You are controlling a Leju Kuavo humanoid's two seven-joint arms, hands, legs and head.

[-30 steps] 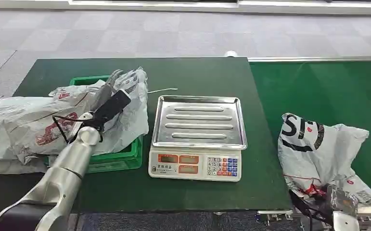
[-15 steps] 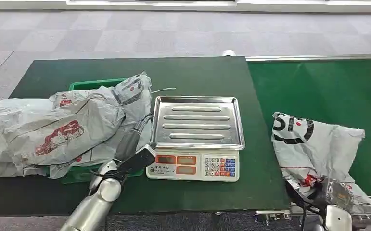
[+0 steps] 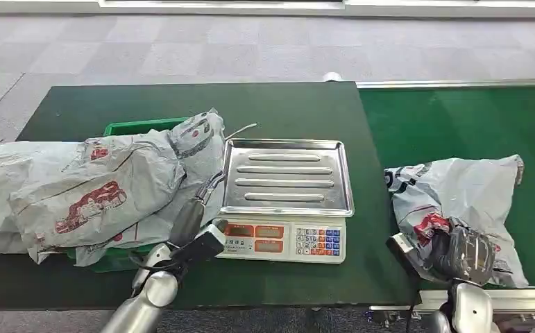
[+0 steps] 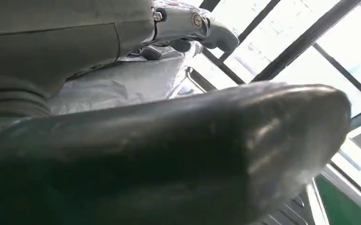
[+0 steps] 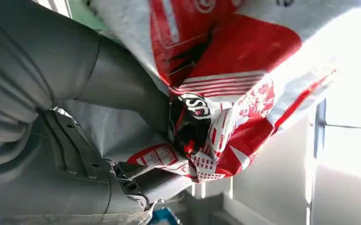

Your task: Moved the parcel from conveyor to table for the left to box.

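Now the right hand (image 3: 464,253) grips the grey courier parcel (image 3: 459,201), lifted and crumpled since a second ago, at the conveyor's (image 3: 459,125) near edge beside the table (image 3: 285,104); transfer beginning. Left hand (image 3: 193,220), withdrawn from the bin (image 3: 139,126), looks empty.

Silver left arm (image 3: 136,312), black cable loops at its wrist; dark-fingered left robot hand (image 3: 196,220), grey ribbed cover, silver screws.

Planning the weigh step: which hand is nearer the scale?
Left. The left hand is at the scale's front-left corner; the right hand grips the parcel on the conveyor.
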